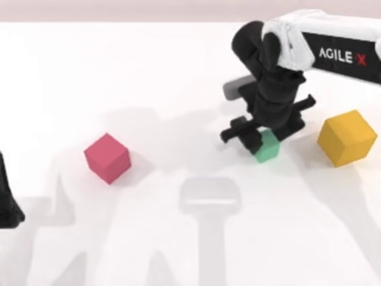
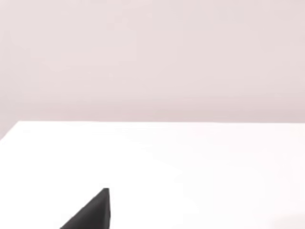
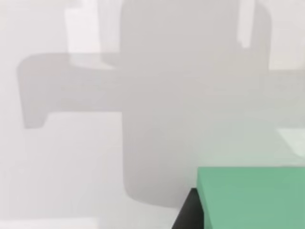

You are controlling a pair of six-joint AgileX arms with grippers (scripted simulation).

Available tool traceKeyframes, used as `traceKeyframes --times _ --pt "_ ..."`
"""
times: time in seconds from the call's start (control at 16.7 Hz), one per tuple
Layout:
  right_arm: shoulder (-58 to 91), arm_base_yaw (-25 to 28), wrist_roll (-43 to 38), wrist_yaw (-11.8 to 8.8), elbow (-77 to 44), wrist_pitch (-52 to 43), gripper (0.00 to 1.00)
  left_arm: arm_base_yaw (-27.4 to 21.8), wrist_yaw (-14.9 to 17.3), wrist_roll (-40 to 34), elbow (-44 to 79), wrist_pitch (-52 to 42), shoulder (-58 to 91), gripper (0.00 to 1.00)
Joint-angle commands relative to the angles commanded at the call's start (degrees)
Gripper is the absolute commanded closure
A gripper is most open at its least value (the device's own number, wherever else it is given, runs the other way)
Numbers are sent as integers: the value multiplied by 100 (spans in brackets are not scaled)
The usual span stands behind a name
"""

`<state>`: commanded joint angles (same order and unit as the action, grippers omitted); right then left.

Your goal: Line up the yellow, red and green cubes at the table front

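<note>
The mint-green cube [image 1: 268, 146] sits between the fingers of my right gripper [image 1: 264, 138], right of the table's centre, and the gripper is shut on it. In the right wrist view the green cube [image 3: 252, 198] presses against one dark finger [image 3: 189, 214], with the gripper's shadow spread over the table beneath. The pinkish-red cube [image 1: 107, 158] rests on the white table [image 1: 178, 89] to the left. Close to the right edge stands the orange-yellow cube [image 1: 346, 137], free of any gripper. My left gripper [image 1: 7, 205] is parked at the left edge, open and holding nothing.
The left wrist view shows only one finger [image 2: 95, 212] over bare table and the table's far edge [image 2: 157, 122]. The white right arm [image 1: 333, 47] reaches in from the top right corner.
</note>
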<state>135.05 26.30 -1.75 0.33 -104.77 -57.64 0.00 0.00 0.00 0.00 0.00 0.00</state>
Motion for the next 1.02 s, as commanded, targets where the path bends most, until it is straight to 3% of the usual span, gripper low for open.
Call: traceKeyframes --times 0.48,0.84,1.02 --pt "-302 46 8 -4 -1037 -1346 100 0 0 0 0 0 0 0" --pt "-370 60 -84 -4 -957 -1322 100 0 0 0 0 0 0 0" --pt "-850 295 -650 12 -403 -1176 100 0 0 0 0 0 0 0"
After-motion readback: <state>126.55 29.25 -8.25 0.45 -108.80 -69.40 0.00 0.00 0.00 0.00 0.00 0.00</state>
